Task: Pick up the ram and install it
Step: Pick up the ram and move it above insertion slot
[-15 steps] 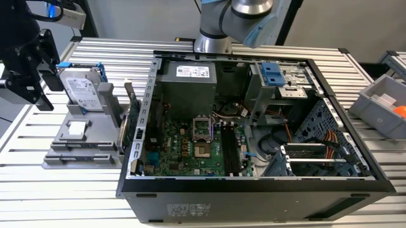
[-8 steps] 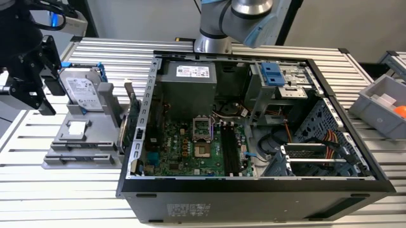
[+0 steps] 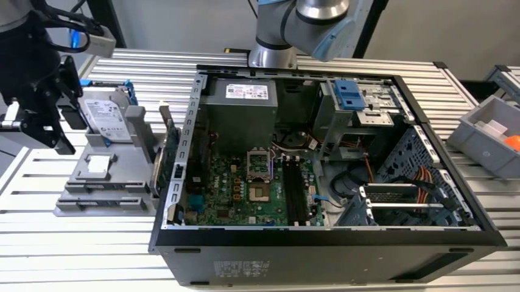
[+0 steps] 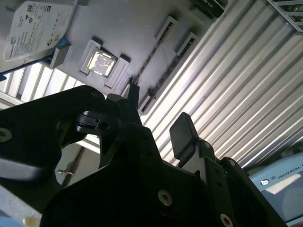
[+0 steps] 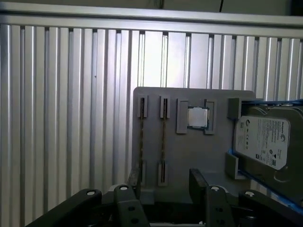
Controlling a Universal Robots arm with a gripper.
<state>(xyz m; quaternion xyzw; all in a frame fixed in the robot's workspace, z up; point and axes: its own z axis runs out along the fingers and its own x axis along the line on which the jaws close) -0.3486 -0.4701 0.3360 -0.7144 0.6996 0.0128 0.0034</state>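
Hovering over the gray holder (image 5: 189,156), I have the gripper (image 5: 165,182) spread wide and holding nothing. The ram (image 5: 163,137) stands on edge in its slot below. My worry is a finger clipping the second stick (image 5: 141,137) just beside it. The hard drive (image 5: 265,142) crowds one side, with the open slatted table (image 5: 61,118) on the other.

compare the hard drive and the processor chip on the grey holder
The hard drive is far larger than the processor chip. The drive is a long rectangle; the chip is roughly square. The drive carries a white label; the chip has a bare shiny top. In the exterior view the drive stands tilted in its cradle, while the chip lies flat. Both sit on the grey holder.
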